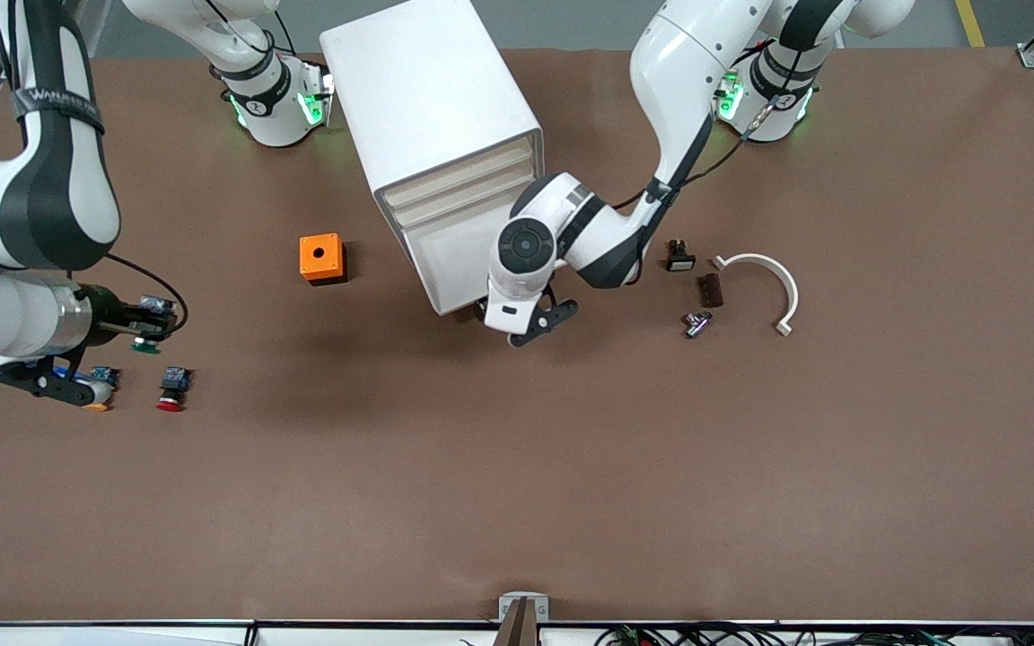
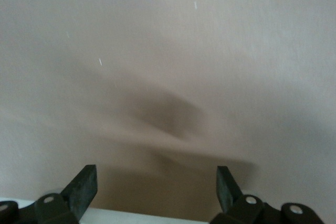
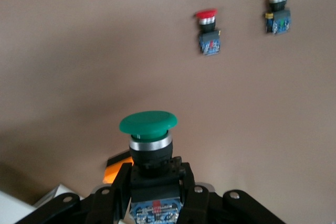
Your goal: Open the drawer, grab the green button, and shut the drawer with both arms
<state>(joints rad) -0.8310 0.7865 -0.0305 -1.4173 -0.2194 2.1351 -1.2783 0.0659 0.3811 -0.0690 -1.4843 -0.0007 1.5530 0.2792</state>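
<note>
The white cabinet (image 1: 432, 108) stands at the middle of the table's robot edge. Its lowest drawer (image 1: 459, 256) looks pulled out, sticking out past the drawers above it. My left gripper (image 1: 542, 325) is open and empty, low over the table just in front of that drawer's lower corner. In the left wrist view its fingertips (image 2: 83, 186) stand wide apart over bare table. My right gripper (image 1: 144, 327) is shut on the green-capped button (image 1: 147, 344), held above the table toward the right arm's end. The right wrist view shows the button (image 3: 148, 123) gripped by its black body.
A red-capped button (image 1: 171, 391) and a yellow-orange-capped button (image 1: 97, 393) lie below my right gripper; both show in the right wrist view (image 3: 208, 29) (image 3: 277, 9). An orange box (image 1: 321, 258) sits beside the cabinet. A white curved piece (image 1: 776, 267) and small dark parts (image 1: 708, 290) lie toward the left arm's end.
</note>
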